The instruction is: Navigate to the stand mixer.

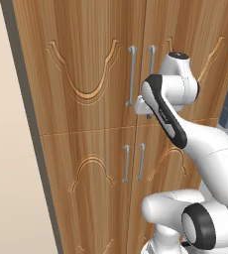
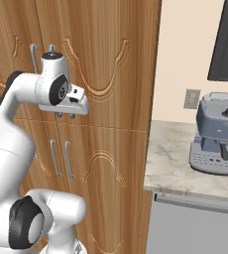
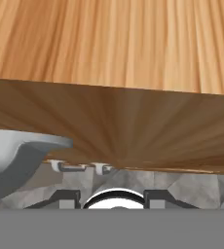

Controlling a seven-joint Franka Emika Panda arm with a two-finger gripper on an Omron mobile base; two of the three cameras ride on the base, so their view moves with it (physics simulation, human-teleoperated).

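The stand mixer is out of view. My gripper hangs from the folded arm, close in front of the tall wooden cabinet, about level with the seam between its upper and lower doors. Its fingers point down, stand apart and hold nothing, so it is open. In the hand view the gripper looks down along the wooden door face toward a grey tiled floor.
A boxy blue-grey coffee machine stands on the marble counter right of the cabinet, just right of a wall outlet. Grey door handles run down the cabinet's middle. A beige wall borders the cabinet's left.
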